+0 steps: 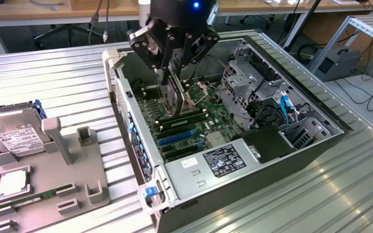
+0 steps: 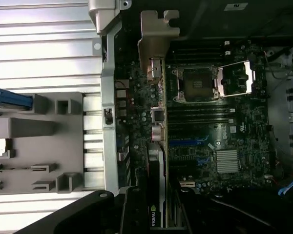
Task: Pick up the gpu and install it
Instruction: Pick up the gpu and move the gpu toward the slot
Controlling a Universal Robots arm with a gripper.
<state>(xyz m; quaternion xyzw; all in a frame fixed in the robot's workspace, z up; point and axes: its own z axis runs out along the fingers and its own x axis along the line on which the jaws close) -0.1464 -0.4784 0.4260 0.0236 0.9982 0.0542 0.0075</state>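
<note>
Gripper (image 1: 173, 73) is clamped on the gpu (image 1: 173, 94), fingers pinching the black card on its flat faces, so it hangs on edge, high over the open computer case (image 1: 238, 179). In the wrist view the card's silver bracket (image 2: 158, 34) juts out at the far end, just beside the case's rear wall (image 2: 107, 97). The card's long edge runs over the motherboard (image 1: 203, 111), beside the processor socket (image 2: 195, 83).

This looks like the install step: the pick-up is done and the card is being brought to the board. Its lower edge is well above the circuitry. The blue expansion slots (image 1: 177, 137) lie nearer the camera than the card does in the exterior view, so it doesn't look seated in one.

By my reading, seating calls for the connector edge to sit square over a slot, the bracket to meet the rear opening, and a straight push with no twist.

The arm comes in from above, wrist pointing almost straight down into the case, a blue light glowing on its housing. Out on the exterior view's left, a grey fixture tray (image 1: 76, 170) on the ribbed metal table (image 1: 50, 77) holds the hard drive (image 1: 11, 133) and the green memory stick (image 1: 25, 199), well apart from the action.
</note>
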